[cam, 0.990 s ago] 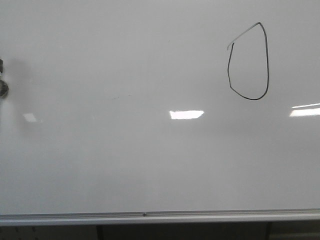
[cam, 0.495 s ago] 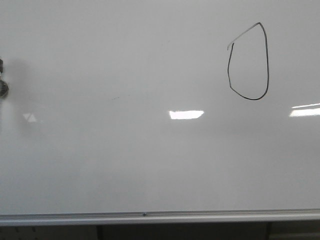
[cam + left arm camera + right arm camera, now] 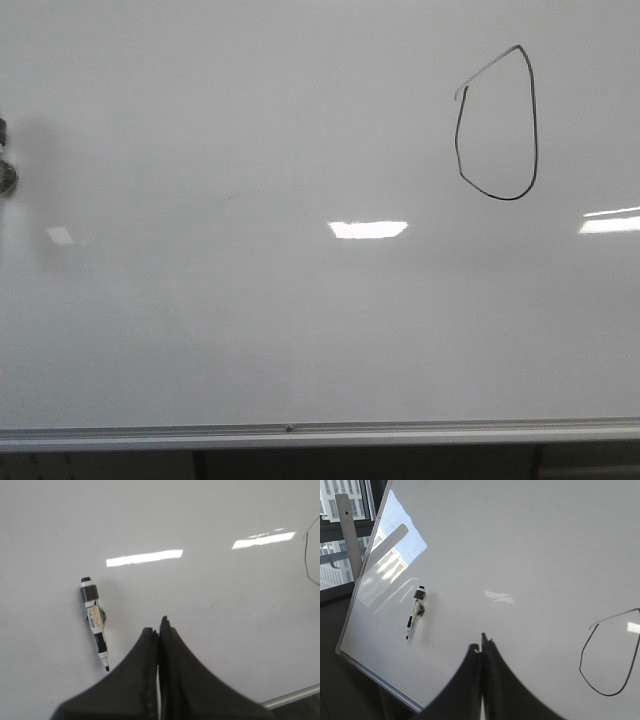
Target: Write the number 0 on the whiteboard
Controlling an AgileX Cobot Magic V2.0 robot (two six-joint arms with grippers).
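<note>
Though the loop is already drawn, the number 0 [image 3: 497,125] sits in the upper right of the front view on the whiteboard [image 3: 250,320], taller than wide, pointed at the top, rounded below. Upper-left stroke is faint grey and runs just past the left side's top end: small hook there. Judged: writing essentially done, closure imperfect.

Marker [image 3: 94,623] hangs on the board, tip down, stuck at a small mount, apart from both hands. Likely parked there so it stays within reach without being held. In the right wrist view the same marker [image 3: 414,611] shows near the board's left frame.

Left hand [image 3: 159,630]: fingers pressed together, nothing between them, held clear of the board surface. Right hand [image 3: 481,652]: likewise closed and empty, the loop off to its side at lower right of that view.

Hard to make out: front view shows no arm, only a dark blurred object [image 3: 5,165] cut off at the left edge, probably the marker. Silver rail [image 3: 300,434] along the bottom; below it dark, unreadable. Bright patches are reflections, not ink.
</note>
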